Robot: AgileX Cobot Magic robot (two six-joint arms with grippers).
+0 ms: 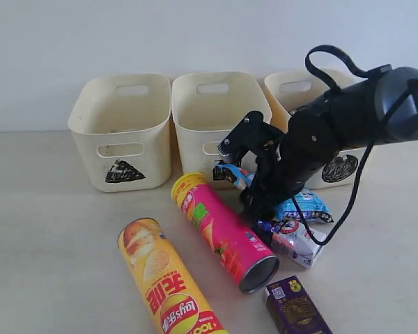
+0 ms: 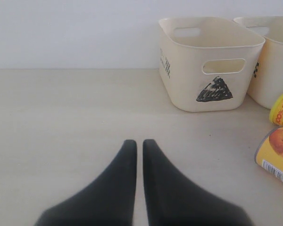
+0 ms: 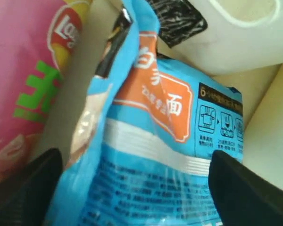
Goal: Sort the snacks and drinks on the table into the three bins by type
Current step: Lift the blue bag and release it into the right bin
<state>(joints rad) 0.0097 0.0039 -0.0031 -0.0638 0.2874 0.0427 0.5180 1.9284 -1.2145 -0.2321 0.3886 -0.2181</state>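
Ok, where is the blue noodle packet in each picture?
Exterior view: the blue noodle packet lies right of centre, partly behind the right arm.
Left wrist view: it is not in this picture.
Right wrist view: it fills the middle, with a finger of the open right hand on each side.
Shared landmark: the pink chip tube lies beside the packet in both views.

Lay's marks the yellow tube (image 1: 164,282) and the pink tube (image 3: 23,70), "面" the blue packet (image 3: 146,179) (a "6" close by), a scribbled triangle one bin (image 1: 87,156).
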